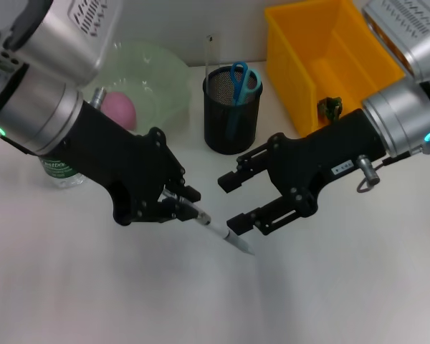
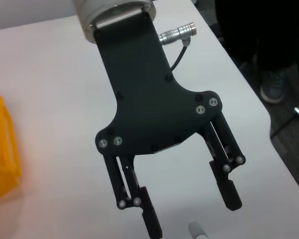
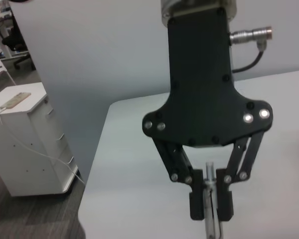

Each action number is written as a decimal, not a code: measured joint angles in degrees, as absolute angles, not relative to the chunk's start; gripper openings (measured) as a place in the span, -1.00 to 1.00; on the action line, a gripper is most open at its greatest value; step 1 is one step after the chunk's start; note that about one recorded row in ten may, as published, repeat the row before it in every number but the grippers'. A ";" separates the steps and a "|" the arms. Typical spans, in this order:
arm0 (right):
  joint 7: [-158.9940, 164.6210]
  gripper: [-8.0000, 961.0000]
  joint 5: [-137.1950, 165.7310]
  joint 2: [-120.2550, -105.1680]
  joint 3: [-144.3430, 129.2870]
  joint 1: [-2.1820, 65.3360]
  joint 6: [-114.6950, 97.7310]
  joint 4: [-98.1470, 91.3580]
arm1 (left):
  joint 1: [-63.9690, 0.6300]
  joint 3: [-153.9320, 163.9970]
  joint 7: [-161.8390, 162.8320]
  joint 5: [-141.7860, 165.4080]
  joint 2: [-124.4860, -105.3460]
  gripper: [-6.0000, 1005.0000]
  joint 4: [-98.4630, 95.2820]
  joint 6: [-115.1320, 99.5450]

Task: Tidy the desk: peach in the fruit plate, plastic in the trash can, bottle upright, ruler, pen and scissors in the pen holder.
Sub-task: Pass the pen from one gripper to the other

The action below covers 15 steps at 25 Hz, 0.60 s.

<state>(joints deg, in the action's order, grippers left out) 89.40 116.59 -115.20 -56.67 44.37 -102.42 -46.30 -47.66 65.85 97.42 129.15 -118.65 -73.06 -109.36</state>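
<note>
My left gripper (image 1: 190,204) is shut on a white pen (image 1: 226,235) that sticks out toward the right, well above the desk. The right wrist view shows this left gripper (image 3: 212,206) pinching the pen (image 3: 210,226). My right gripper (image 1: 231,203) faces it, open, with its fingers on either side of the pen's free end. In the left wrist view the right gripper (image 2: 192,214) is open above the pen tip (image 2: 197,230). The black mesh pen holder (image 1: 231,115) contains blue scissors (image 1: 242,80) and a ruler (image 1: 209,54). A pink peach (image 1: 118,109) lies in the green fruit plate (image 1: 158,72).
The yellow trash can (image 1: 308,43) stands at the back right with a small dark green item (image 1: 331,107) inside. A bottle (image 1: 61,170) shows beside my left arm, mostly hidden. The left wrist view shows the yellow trash can (image 2: 0,149) and the desk's edge.
</note>
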 joint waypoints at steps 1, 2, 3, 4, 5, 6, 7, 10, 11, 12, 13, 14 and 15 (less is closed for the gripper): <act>89.43 0.33 116.62 -115.20 -56.89 44.66 -102.38 -46.15 | -47.68 65.91 97.15 129.21 -118.65 -0.58 -72.88 -109.33; 89.50 0.32 116.68 -115.20 -57.25 44.86 -102.31 -46.08 | -47.75 65.95 96.91 129.25 -118.63 -0.58 -72.71 -109.30; 89.62 0.32 116.80 -115.20 -57.64 45.00 -102.19 -46.03 | -47.82 66.00 96.66 129.32 -118.61 -0.58 -72.59 -109.31; 89.74 0.31 116.95 -115.21 -58.02 45.07 -102.04 -46.04 | -47.90 66.10 96.36 129.40 -118.59 -0.58 -72.48 -109.36; 89.79 0.31 117.17 -115.20 -58.21 45.15 -101.94 -46.04 | -47.90 66.32 96.11 129.44 -118.55 -0.58 -72.49 -109.45; 89.88 0.30 117.40 -115.21 -58.34 45.25 -101.90 -46.03 | -47.90 66.50 95.93 129.48 -118.53 -0.58 -72.53 -109.53; 90.12 0.30 117.65 -115.21 -58.35 45.44 -101.89 -46.03 | -47.90 66.69 95.74 129.51 -118.51 -0.58 -72.61 -109.59; 91.10 0.28 118.21 -115.20 -58.53 45.91 -101.87 -46.03 | -47.87 66.93 95.12 129.58 -118.47 -0.57 -72.84 -109.65; 91.28 0.28 118.26 -115.19 -58.60 45.97 -101.86 -46.04 | -47.87 66.95 94.89 129.60 -118.45 -0.57 -72.85 -109.66; 91.39 0.27 118.30 -115.18 -58.68 46.01 -101.86 -46.04 | -47.86 66.96 94.69 129.61 -118.43 -0.57 -72.85 -109.66; 91.42 0.27 118.30 -115.20 -58.74 46.05 -101.85 -46.04 | -47.87 66.99 94.44 129.62 -118.41 -0.57 -72.79 -109.65; 91.45 0.26 118.31 -115.25 -58.81 46.08 -101.86 -46.04 | -47.89 67.00 94.15 129.63 -118.40 -0.57 -72.68 -109.63; 91.48 0.26 118.31 -115.32 -58.87 46.10 -101.89 -45.99 | -47.90 66.99 93.90 129.63 -118.40 -0.57 -72.60 -109.59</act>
